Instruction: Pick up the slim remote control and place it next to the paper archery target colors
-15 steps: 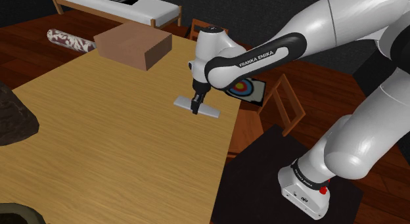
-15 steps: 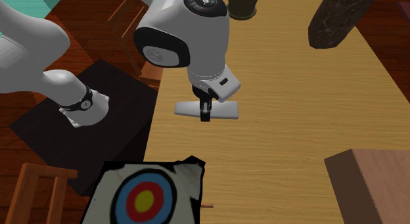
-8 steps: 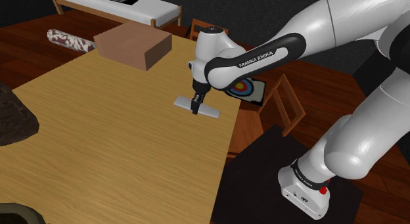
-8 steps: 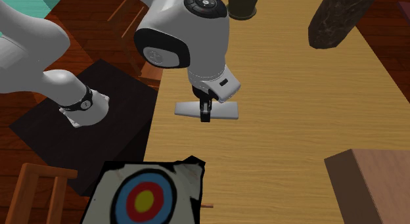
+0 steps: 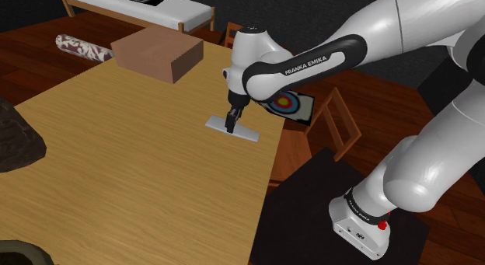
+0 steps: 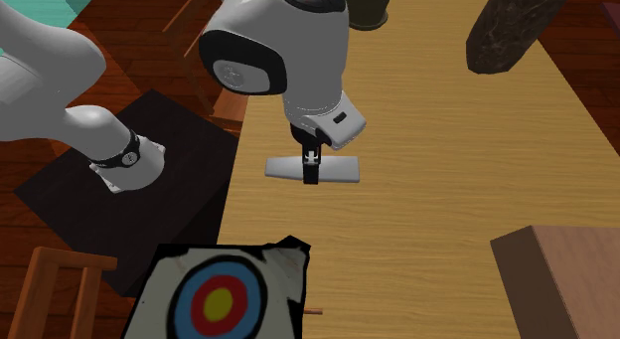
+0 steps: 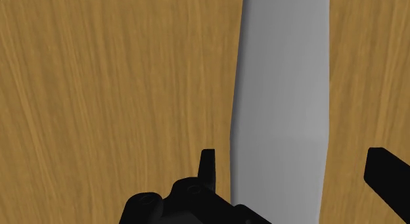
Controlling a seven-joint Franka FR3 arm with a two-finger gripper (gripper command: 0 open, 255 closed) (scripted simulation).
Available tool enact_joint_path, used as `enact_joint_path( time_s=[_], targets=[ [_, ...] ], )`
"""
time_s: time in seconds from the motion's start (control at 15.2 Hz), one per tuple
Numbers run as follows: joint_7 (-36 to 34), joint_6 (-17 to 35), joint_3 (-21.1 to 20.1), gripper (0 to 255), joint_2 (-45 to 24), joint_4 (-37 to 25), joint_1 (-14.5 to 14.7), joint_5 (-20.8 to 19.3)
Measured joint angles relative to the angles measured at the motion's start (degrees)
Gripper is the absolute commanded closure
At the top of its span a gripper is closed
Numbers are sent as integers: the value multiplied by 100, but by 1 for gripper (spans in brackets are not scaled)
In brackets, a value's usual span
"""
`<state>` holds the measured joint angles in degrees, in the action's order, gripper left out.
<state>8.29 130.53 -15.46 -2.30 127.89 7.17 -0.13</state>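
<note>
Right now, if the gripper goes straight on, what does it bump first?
Probably the remote: it lies right below the open gripper, between its fingers. The fingertips might pass beside it to the table; depth is unclear.

Claw slightly higher over remote.

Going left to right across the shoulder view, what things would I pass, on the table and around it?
Dark lumpy object → patterned roll on the floor → brown box → flat grey slim remote → paper archery target with coloured rings.
</note>
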Motion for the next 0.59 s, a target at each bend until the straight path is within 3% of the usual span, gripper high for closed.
enact_joint_path(
  time_s=[0.2,0.59],
  targets=[
    [62,-433,5,0,242,-202,-12,79],
    [79,-510,8,0,294,-221,-15,97]
  ],
)
